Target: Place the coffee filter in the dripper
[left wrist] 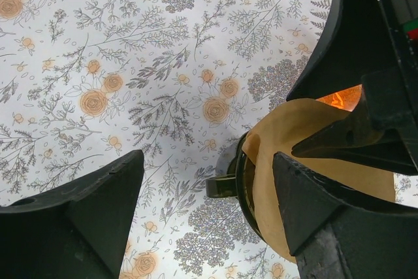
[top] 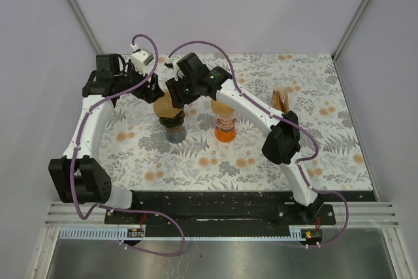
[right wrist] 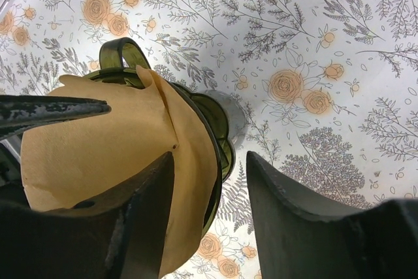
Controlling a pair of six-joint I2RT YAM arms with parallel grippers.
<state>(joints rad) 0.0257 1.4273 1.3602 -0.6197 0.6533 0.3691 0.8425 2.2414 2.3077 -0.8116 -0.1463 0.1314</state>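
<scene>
On the flower-printed table cloth [top: 326, 142], in front of the arm bases, stands the dark green glass dripper [right wrist: 222, 148], and the brown paper cone filter [right wrist: 98, 155] sits inside it, its top edge rising over the rim. Just above, the left gripper [left wrist: 208, 161] has its fingers spread wide and the right gripper [right wrist: 210, 156] has its fingers apart beside the filter's edge, neither pinching anything, probably so that the paper can settle freely. Farther right stand an orange cup-like vessel [top: 225, 129] and, beyond it, a small stack of brown filters [top: 282, 100].
</scene>
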